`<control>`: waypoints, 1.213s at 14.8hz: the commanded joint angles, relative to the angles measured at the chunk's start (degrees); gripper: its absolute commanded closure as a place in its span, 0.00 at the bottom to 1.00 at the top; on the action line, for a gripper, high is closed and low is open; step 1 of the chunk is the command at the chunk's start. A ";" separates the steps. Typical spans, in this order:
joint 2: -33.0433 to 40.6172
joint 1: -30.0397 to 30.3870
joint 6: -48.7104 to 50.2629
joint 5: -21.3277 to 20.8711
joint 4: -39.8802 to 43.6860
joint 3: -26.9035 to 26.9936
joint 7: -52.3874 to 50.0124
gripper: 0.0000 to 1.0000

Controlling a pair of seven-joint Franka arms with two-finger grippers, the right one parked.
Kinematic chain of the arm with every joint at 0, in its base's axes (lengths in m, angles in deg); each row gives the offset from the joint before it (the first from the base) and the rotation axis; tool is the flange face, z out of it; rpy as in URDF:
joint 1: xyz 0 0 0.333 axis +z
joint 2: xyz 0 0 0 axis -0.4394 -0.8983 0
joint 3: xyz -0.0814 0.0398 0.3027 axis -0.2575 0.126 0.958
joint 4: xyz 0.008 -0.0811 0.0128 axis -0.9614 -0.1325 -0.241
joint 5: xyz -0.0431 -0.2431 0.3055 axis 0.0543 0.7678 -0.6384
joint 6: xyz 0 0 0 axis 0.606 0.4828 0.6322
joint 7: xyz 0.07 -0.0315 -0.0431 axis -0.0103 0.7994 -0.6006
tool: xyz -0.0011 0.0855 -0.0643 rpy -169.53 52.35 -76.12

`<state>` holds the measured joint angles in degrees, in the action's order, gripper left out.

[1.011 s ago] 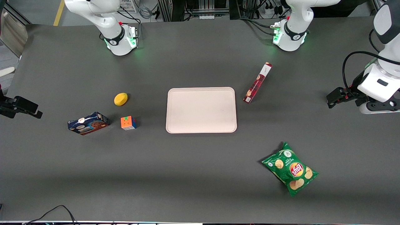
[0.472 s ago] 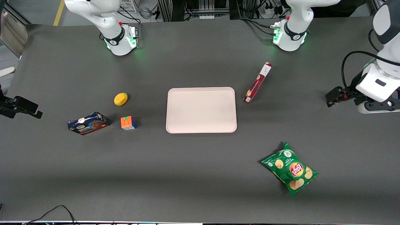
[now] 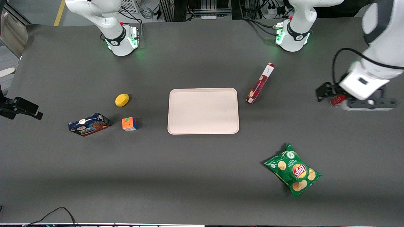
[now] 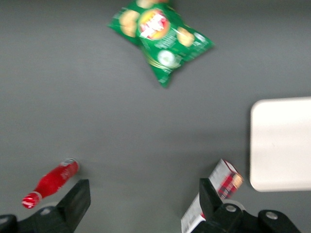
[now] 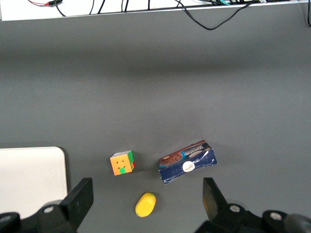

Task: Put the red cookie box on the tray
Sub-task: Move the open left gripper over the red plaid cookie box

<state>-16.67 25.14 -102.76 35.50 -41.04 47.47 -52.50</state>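
Hand [image 3: 322, 93] hangs spread and empty at the front view's right edge, well apart from the red cookie box [image 3: 260, 83], which lies beside the tray [image 3: 203, 111].

Even, diffuse light falls from above on the dark grey table [image 3: 202, 176]; the flat pale pink tray [image 3: 203, 111] throws only a thin shadow; in the left wrist view the green crisp bag [image 4: 159, 33] is motion-blurred; the pincer [image 4: 141, 201] hangs soft-edged, fingers spread.
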 commanded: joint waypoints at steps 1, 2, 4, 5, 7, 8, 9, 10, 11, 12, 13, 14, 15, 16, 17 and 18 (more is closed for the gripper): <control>-0.43 -0.66 4.23 -0.03 1.47 -7.63 -0.12 0.00; -0.52 -0.66 4.85 -0.03 1.47 -10.00 0.15 0.00; -0.61 -0.66 6.25 -0.03 1.12 -13.18 -0.11 0.00; -0.61 -0.75 7.04 0.06 0.86 -13.97 -0.03 0.00; 0.61 -0.92 6.79 0.14 -2.90 -14.42 0.06 0.00; 2.36 -0.84 5.83 0.23 -6.32 -14.42 0.15 0.00; 4.99 -0.84 2.95 0.49 -10.35 -14.33 0.24 0.00; 8.24 -0.84 -0.39 0.50 -15.27 -14.42 0.32 0.00; 10.79 -0.84 -3.99 0.50 -20.28 -14.42 0.50 0.00; 13.08 -0.84 -8.11 0.50 -25.11 -14.42 1.28 0.00; 14.84 -0.84 -11.98 0.58 -29.25 -14.25 4.07 0.00; 16.25 -0.75 -15.94 1.72 -33.29 -13.72 7.06 0.00; 17.83 -0.75 -19.28 3.99 -37.08 -13.02 9.01 0.00; 19.85 -0.83 -22.54 5.23 -41.12 -13.01 9.55 0.00; 21.61 -1.44 -26.05 5.76 -45.16 -13.27 9.64 0.00; 22.67 -2.15 -29.65 5.94 -48.59 -13.28 9.64 0.00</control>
<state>-1.91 24.34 -122.94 39.04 -76.99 33.81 -45.48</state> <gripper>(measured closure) 0.000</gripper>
